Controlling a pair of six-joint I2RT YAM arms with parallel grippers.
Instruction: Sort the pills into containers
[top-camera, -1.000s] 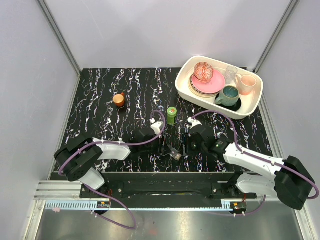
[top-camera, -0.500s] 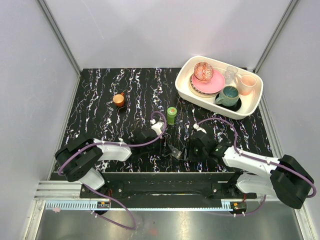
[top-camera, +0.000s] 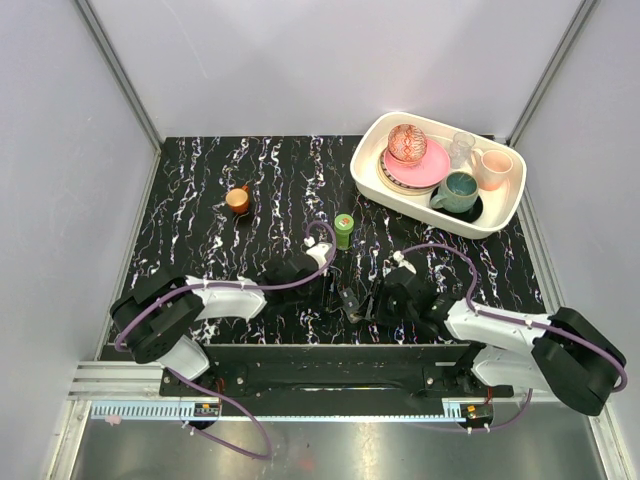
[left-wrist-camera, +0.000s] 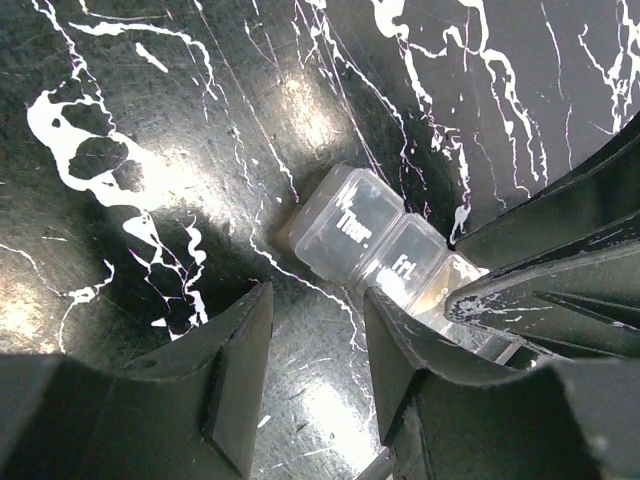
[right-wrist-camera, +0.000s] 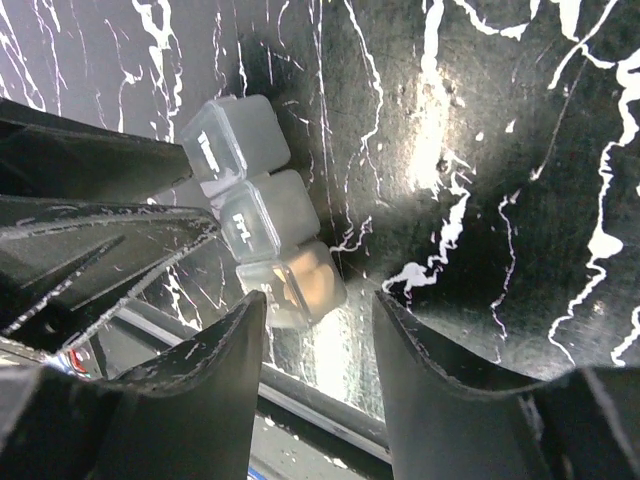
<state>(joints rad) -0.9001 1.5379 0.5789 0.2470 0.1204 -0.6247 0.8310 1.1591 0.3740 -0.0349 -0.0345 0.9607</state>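
Left pincer (left-wrist-camera: 315, 322) and right pincer (right-wrist-camera: 318, 312), both spread apart, are flanking the small pill box (left-wrist-camera: 365, 235) lying on the marbled table (top-camera: 200, 180).

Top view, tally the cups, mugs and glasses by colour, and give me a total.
Orange cup: 1
Teal mug: 1
Pink mug: 1
Clear glass: 1
Total: 4

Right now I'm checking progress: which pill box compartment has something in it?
The end compartment beside Fri: it looks tan inside, while Fri and Thur look clear.
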